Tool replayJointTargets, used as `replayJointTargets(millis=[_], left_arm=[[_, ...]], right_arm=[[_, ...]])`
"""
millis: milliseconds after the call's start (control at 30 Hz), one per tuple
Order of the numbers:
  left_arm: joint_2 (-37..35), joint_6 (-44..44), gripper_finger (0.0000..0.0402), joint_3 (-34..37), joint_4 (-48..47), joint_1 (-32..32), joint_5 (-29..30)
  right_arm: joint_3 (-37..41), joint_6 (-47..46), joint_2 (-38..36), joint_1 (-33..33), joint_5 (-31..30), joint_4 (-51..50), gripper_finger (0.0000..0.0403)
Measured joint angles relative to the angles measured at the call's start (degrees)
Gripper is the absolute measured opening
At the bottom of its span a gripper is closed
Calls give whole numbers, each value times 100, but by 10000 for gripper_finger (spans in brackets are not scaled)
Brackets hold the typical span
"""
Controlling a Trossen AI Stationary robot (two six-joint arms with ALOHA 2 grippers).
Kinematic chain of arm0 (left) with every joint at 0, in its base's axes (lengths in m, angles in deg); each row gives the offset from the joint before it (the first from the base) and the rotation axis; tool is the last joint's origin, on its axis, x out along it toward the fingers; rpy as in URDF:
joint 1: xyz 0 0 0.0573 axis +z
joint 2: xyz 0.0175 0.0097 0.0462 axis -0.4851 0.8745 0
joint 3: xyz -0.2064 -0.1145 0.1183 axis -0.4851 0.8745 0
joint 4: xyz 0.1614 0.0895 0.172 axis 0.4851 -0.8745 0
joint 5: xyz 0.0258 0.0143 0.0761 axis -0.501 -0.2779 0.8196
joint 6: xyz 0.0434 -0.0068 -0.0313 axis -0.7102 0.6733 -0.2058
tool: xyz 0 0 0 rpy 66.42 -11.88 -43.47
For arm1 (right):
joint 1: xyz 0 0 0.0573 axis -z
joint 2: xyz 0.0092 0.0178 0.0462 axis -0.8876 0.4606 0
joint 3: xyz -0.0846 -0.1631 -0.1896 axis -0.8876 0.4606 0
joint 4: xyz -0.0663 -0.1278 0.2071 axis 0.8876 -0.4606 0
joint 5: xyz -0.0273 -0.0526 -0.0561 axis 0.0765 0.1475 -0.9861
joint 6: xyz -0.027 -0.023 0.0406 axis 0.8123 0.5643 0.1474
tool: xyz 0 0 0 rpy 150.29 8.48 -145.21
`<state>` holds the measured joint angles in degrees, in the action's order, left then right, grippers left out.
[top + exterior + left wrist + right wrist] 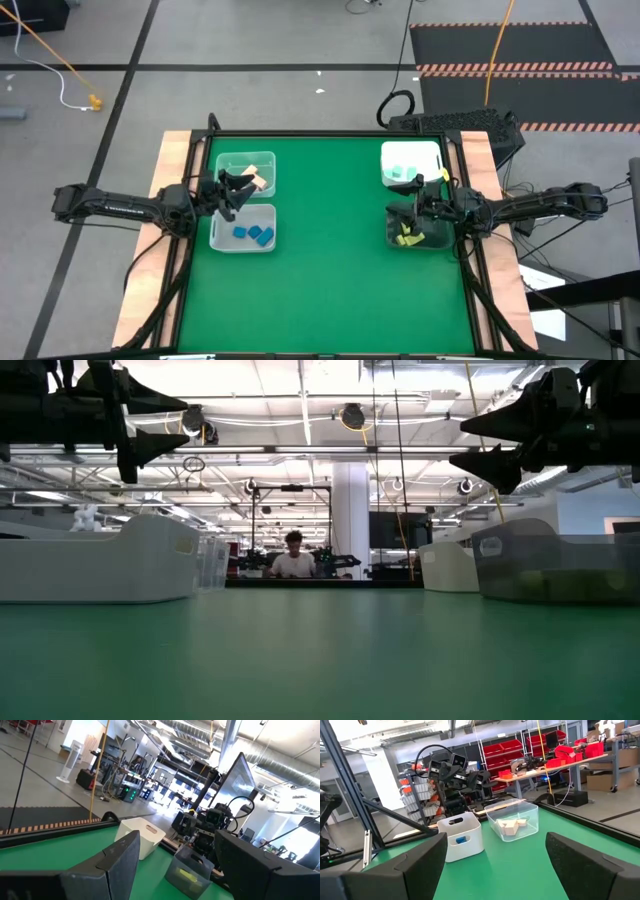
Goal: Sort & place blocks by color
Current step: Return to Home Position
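Retract high over the tabletop (330,275), clearing clear bin (225,160), gray bin (221,243), white bin (426,154) and black bin (441,243) rims, left pincer (237,196) and right pincer (407,202) spread, empty (tan blocks (262,180), blue blocks (255,235), mint blocks (402,172), yellow blocks (408,238) inside respectively).

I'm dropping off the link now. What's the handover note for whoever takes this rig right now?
Left gripper: open, empty, raised above the two left bins.
Right gripper: open, empty, raised above the two right bins.
Tan wood blocks lie in the clear plastic bin, blue blocks in the pale gray bin, mint green blocks in the white bin, and yellow blocks in the dark bin.
Done: no block lies loose on the green table mat, so sorting looks finished.
Left: probably only drawing both arms back to rest.
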<state>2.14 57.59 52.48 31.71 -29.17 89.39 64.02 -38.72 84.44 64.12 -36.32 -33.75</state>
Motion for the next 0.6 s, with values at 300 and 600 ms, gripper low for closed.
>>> replayJointTargets(millis=[300, 600], left_arm=[[-184, 0, 255, 0, -24, -1, 0], [-809, -1, 255, 0, -22, 8, 0]], right_arm=[[2, 0, -11, 0, -2, -16, 332], [4, 0, -497, 0, -2, -63, 332]])
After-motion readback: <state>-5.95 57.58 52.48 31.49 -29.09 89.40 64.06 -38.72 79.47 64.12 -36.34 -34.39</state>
